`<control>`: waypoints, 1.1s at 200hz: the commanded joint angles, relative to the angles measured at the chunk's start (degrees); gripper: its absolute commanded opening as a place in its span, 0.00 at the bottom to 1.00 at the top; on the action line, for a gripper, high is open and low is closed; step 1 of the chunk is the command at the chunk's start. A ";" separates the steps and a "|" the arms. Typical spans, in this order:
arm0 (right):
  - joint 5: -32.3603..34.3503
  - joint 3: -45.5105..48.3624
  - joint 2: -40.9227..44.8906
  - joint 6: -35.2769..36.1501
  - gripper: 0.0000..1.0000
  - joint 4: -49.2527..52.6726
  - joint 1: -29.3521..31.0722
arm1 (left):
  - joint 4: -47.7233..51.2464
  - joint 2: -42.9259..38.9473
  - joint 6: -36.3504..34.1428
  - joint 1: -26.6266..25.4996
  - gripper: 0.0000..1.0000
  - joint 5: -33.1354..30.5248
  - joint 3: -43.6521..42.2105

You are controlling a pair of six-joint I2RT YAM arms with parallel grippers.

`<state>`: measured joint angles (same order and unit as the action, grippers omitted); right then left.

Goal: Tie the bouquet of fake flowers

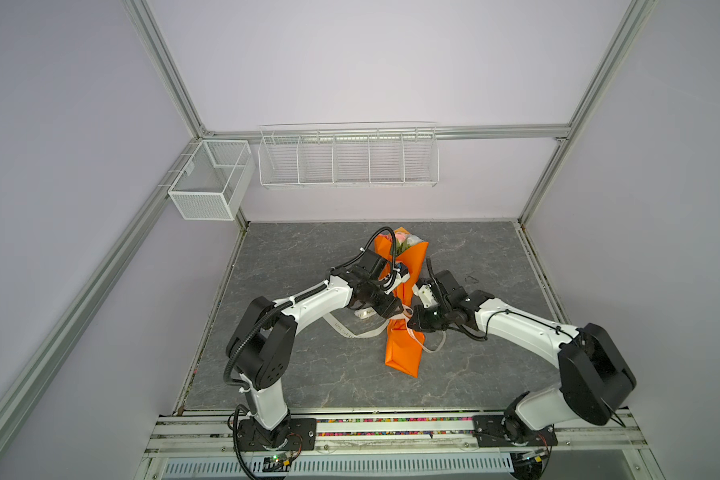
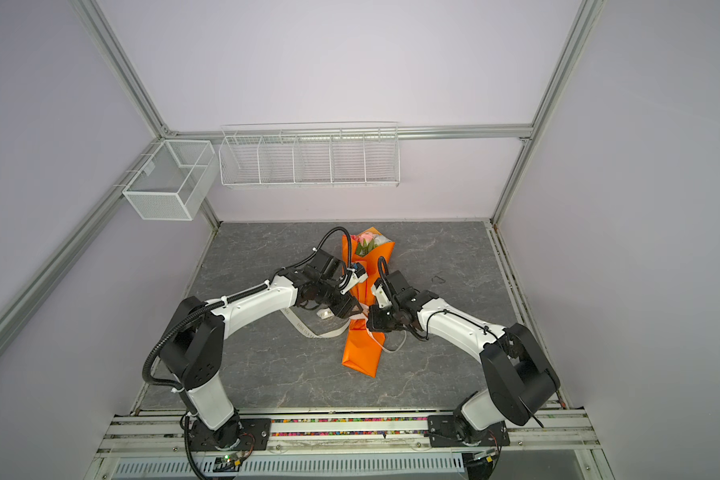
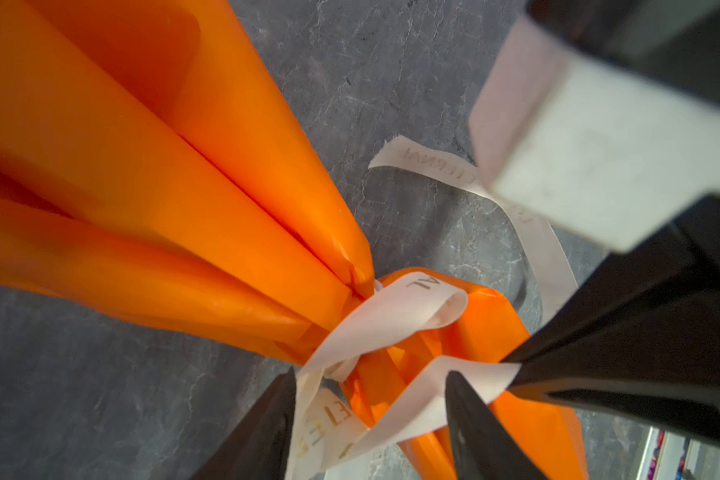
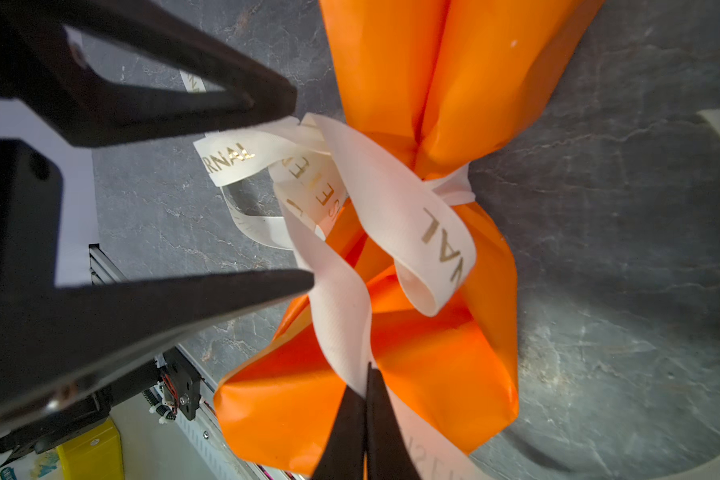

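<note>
Glossy orange paper-cone bouquet [image 1: 400, 353] lay mid-table on grey marbled slab [image 1: 308, 374], cream satin ribbon [image 4: 391, 195] looped round its pinched waist, left gripper [image 3: 371, 374] jaws apart astride loose strands, right gripper [image 4: 367, 374] clamped one strand.

Bouquet [image 3: 163, 187] lies on grey marbled tabletop [image 3: 100, 395]. Orange paper folds run in to a tightly pinched neck, and the paper flares out again past it. Cream ribbon [image 3: 395, 316] with gold lettering wraps the neck. One loop stands clear of the wrap, letters "AL" legible.

Left gripper [image 3: 371, 374] straddles the wrap, its two black fingers [image 3: 258, 432] well apart, ribbon strands and orange paper between them. One strand lies against a finger.

Right gripper [image 3: 516, 374] comes in as a black wedge, jaws together, a ribbon strand running into its tip.

A loose ribbon tail curls over the tabletop beyond. Blurred white block [image 3: 599, 166] sits close to the lens.
</note>
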<state>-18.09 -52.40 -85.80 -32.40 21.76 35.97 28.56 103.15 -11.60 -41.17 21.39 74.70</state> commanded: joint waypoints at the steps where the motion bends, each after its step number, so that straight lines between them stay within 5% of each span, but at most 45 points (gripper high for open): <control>1: -0.81 1.16 1.33 -0.51 0.07 -0.53 -0.41 | 4.24 1.76 -3.96 0.29 0.58 -1.31 2.98; 88: -0.57 1.69 1.80 -0.70 0.07 -0.75 -0.43 | 7.31 5.34 -7.19 0.28 0.55 -0.89 5.97; 125: -0.55 1.68 1.97 -0.82 0.07 -0.86 -0.46 | 7.39 6.03 -7.13 0.30 0.43 -0.87 6.95; 190: -0.54 1.64 1.40 -2.22 0.07 -2.07 -0.71 | 7.32 3.81 -7.02 0.30 0.03 1.19 6.00; 220: -1.04 1.69 0.77 -2.84 0.07 -2.77 -0.98 | 5.69 1.13 -5.50 0.47 0.00 1.82 4.61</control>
<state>-18.13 -51.75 -85.47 -33.91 20.34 35.48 34.94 107.87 -17.63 -41.08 21.52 80.09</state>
